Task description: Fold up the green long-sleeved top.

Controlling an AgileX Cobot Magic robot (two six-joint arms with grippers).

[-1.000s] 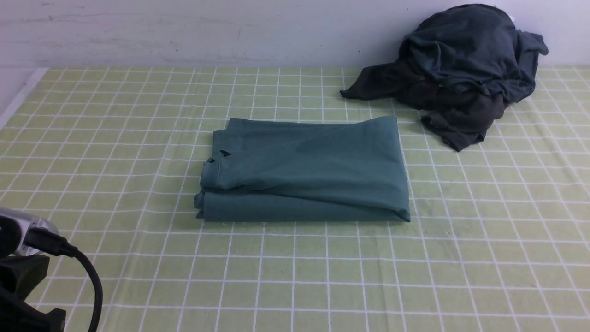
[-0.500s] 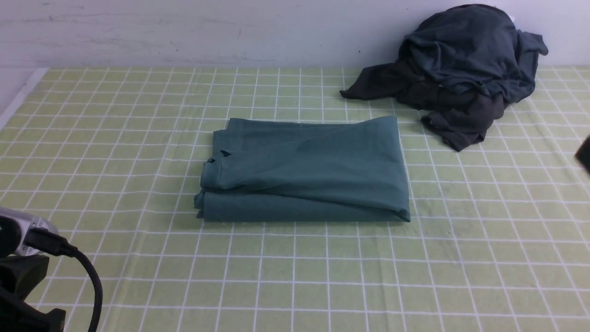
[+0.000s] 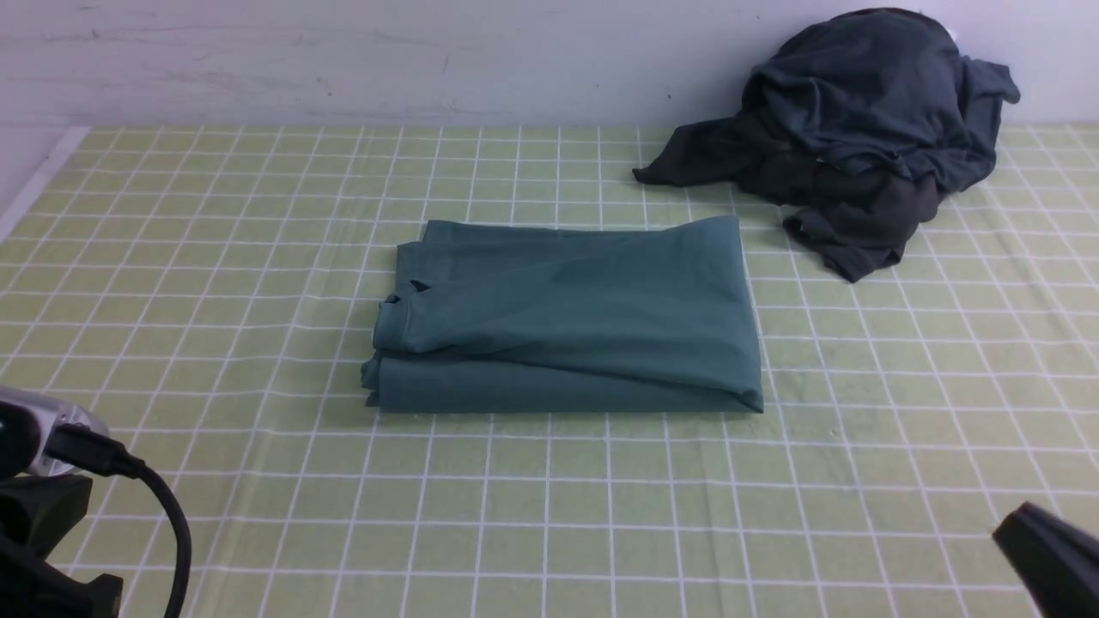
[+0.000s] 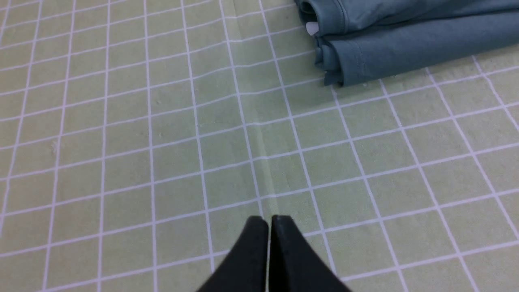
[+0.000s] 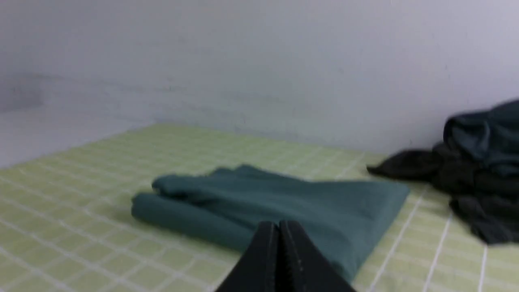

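1. Broadly, checked cloth [image 3: 215, 257] spread over the whole table, pale green with white grid lines, running up to a plain wall at 12 o'clock.
2. Centred on it, top [image 3: 571, 318] folded into a flat rectangle, layered edges stacked at its 9 o'clock end, long fold along 6 o'clock; touched by neither gripper.
3. Toward 1 o'clock from the top, dark heap [image 3: 859, 129] of crumpled clothes against the wall, apart from the top, a loose flap trailing toward it.
4. Down at 8 o'clock of the front view, left arm body and black cable only; left gripper [image 4: 269, 221] seen from its wrist, jaws pressed together with nothing between, above bare cloth, the top's stacked corner [image 4: 336, 61] well apart.
5. Low at 4 o'clock, right gripper [image 3: 1043, 558] just inside the frame edge; from its wrist [image 5: 279, 227], jaws closed tip to tip, empty, facing the top [image 5: 284, 198]; picture blurred.
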